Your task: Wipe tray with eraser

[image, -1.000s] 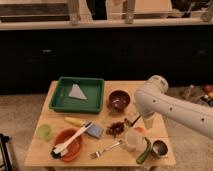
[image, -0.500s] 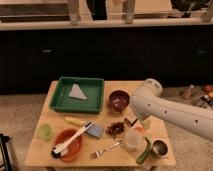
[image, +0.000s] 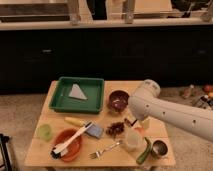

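The dark-green tray [image: 58, 101] sits at the back left of the wooden table, with a grey triangular piece [image: 77, 91] lying in it. My white arm [image: 165, 114] reaches in from the right, its elbow above the table's right half. My gripper [image: 131, 121] is the white rounded end of the arm, low over the table to the right of the tray and apart from it. A small beige finger of the gripper shows at the arm's lower edge. I cannot tell whether anything is held.
A dark red bowl [image: 119, 100] stands right of the tray. At the front are an orange bowl [image: 66, 146] with a brush, a blue-grey pad [image: 94, 131], a yellow item [image: 75, 121], a green cup [image: 45, 132], a fork [image: 105, 149], a clear cup [image: 131, 140] and a metal can [image: 159, 148].
My arm has swung left and a little lower, bringing the elbow and gripper closer to the table's middle. Nothing on the table has moved.
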Robot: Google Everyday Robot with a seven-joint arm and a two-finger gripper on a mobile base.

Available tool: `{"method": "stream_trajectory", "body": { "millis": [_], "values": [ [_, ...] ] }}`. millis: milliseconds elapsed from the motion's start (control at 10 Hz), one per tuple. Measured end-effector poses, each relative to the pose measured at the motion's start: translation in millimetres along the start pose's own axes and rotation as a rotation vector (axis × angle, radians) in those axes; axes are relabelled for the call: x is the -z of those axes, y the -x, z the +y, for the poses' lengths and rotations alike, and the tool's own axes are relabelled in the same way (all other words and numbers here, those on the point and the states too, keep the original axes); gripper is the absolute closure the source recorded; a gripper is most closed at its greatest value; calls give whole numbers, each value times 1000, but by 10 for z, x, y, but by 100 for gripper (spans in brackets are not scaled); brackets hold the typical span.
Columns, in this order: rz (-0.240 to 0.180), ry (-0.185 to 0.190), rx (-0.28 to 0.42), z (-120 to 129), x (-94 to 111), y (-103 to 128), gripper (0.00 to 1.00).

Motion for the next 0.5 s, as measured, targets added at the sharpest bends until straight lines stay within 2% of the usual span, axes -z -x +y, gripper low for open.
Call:
{"method": "stream_trajectory", "body": {
  "millis": [200, 500],
  "values": [
    [-2, -2, 14, -49, 0, 69, 20],
    [0, -5, 36, 6, 2, -46, 23]
  ]
}}
